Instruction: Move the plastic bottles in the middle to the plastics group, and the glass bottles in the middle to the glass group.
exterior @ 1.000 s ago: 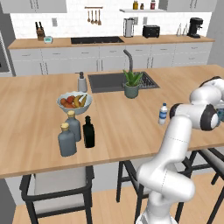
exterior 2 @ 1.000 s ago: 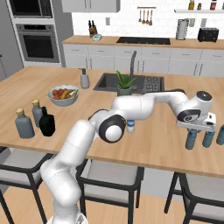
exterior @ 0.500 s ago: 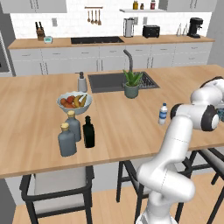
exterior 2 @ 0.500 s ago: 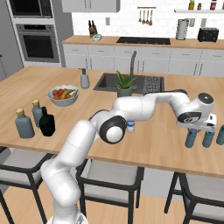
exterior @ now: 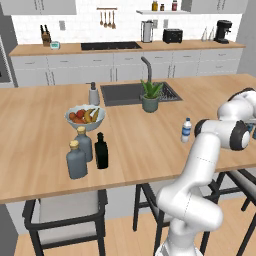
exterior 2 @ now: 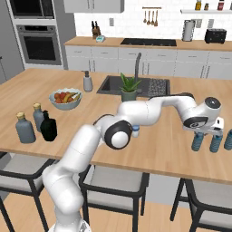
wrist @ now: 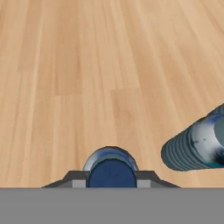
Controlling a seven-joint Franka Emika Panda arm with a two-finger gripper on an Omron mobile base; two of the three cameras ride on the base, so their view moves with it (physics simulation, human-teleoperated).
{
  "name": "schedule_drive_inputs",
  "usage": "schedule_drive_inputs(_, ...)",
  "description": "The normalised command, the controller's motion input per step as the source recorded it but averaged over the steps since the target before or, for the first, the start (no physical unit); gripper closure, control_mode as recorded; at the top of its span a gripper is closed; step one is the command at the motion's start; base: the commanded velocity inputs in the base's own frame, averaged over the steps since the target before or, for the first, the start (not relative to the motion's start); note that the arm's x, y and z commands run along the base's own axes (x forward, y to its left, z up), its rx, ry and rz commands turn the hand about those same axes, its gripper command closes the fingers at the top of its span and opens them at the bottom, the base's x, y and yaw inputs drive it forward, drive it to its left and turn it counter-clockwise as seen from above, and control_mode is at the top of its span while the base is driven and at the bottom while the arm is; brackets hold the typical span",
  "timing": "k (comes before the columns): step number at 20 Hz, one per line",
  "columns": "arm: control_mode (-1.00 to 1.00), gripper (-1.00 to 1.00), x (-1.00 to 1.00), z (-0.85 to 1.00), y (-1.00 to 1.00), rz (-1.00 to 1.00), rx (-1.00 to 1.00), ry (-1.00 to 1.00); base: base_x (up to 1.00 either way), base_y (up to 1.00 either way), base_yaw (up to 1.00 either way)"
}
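With the claw (exterior 2: 205,134) clamped on an upright blue-capped bottle (wrist: 111,168) at the right end of the tabletop (exterior: 45,150), the small water bottle (exterior: 186,130) stands upright well apart, back toward the tabletop's middle near its front edge

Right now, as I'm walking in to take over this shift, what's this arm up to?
The white arm is stretched to the right end of the wooden counter, its claw shut on a blue-capped bottle next to two similar bluish bottles. The small water bottle stands alone mid-counter, not yet sorted. The black bottle stands beside the two grey-blue stoppered bottles at the left.
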Motion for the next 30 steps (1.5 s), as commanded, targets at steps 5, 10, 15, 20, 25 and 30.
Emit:
schedule_drive_inputs(5,-1.00,1.00,0.00,-0.05,-0.02,0.00,0.00,0.04,0.00,0.00,0.00)
schedule_drive_inputs(10,-1.00,-1.00,0.00,0.00,0.00,0.00,0.00,0.00,0.00,0.00,0.00)
schedule_drive_inputs(15,-1.00,-1.00,0.00,0.00,0.00,0.00,0.00,0.01,0.00,0.00,0.00)
schedule_drive_inputs(20,-1.00,-1.00,0.00,0.04,0.00,0.00,0.00,0.00,0.00,0.00,0.00)
schedule_drive_inputs(25,-1.00,-1.00,-0.18,0.67,0.32,0.00,-0.02,0.00,0.00,0.00,0.00)
schedule_drive_inputs(30,-1.00,-1.00,-0.28,0.59,0.68,0.00,-0.06,0.00,0.00,0.00,0.00)
